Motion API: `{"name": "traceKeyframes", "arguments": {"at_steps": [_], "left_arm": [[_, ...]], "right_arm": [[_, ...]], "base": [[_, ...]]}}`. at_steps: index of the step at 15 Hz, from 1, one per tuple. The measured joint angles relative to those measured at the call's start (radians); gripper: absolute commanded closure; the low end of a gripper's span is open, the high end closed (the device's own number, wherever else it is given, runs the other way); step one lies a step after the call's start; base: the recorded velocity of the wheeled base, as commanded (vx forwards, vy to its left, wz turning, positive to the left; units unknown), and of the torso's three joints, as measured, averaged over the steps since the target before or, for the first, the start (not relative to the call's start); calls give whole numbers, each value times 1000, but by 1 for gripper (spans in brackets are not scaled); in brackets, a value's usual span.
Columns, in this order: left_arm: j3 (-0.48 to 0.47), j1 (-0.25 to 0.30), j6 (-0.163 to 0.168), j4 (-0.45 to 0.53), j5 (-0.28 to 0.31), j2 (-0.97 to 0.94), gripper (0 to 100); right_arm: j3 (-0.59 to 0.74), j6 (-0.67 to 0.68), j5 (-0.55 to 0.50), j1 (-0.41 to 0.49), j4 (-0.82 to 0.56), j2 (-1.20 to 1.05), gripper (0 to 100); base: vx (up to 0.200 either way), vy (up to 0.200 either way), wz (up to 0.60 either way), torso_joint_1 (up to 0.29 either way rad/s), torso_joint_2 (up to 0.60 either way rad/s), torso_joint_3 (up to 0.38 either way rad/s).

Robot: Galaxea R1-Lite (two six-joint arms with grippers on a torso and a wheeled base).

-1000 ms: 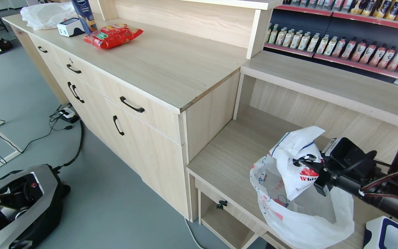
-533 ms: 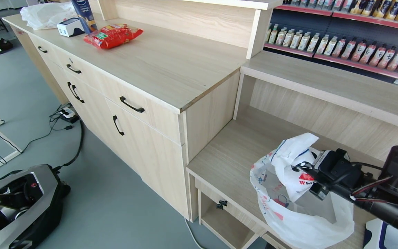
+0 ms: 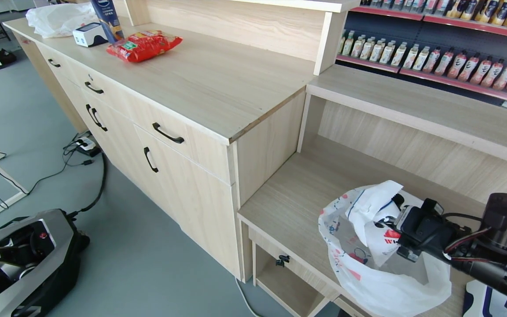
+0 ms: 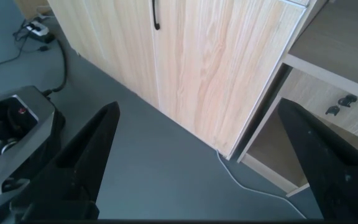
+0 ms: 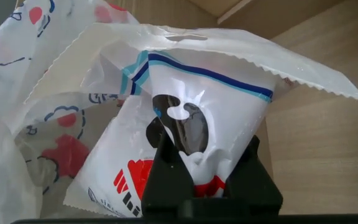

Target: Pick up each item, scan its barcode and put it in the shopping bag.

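Jaws on the right gripper (image 3: 391, 221) are clamped on a white snack pouch (image 3: 370, 210), lower right, at the shopping bag's (image 3: 383, 284) mouth; left gripper (image 4: 201, 155) jaws gape wide.

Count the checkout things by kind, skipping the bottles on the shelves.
Snack packs: 2 (white pack in the right gripper, red pack)
Bags: 2 (shopping bag, far bag)
Scanners: 2 (far scanner, near scanner)
Boxes: 1 (blue box)
Total: 7
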State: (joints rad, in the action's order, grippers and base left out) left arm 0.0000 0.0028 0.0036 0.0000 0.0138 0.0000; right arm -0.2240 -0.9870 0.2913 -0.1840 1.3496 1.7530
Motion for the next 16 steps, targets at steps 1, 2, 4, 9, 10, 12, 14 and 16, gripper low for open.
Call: {"name": "traceKeyframes", "arguments": {"at_steps": [1, 2, 4, 9, 10, 12, 14, 16], "left_arm": [[0, 0, 0, 0, 0, 0, 0], [0, 0, 0, 0, 0, 0, 0], [0, 0, 0, 0, 0, 0, 0], [0, 0, 0, 0, 0, 0, 0], [0, 0, 0, 0, 0, 0, 0], [0, 0, 0, 0, 0, 0, 0], [0, 0, 0, 0, 0, 0, 0], [0, 0, 0, 0, 0, 0, 0]], "right_arm": [[1, -2, 2, 9, -15, 2, 100], [2, -2, 5, 14, -32, 1, 100], [4, -1, 7, 22, -87, -9, 100], [21, 6, 8, 25, -110, -25, 100], [24, 7, 7, 25, -115, -27, 100], [34, 14, 6, 27, -158, -40, 100], [37, 29, 4, 27, -178, -54, 100], [40, 31, 4, 29, -179, -60, 100]], "base": [[0, 0, 0, 0, 0, 0], [0, 0, 0, 0, 0, 0], [0, 0, 0, 0, 0, 0], [0, 0, 0, 0, 0, 0], [0, 0, 0, 0, 0, 0], [0, 0, 0, 0, 0, 0], [0, 0, 0, 0, 0, 0], [0, 0, 0, 0, 0, 0]]}}
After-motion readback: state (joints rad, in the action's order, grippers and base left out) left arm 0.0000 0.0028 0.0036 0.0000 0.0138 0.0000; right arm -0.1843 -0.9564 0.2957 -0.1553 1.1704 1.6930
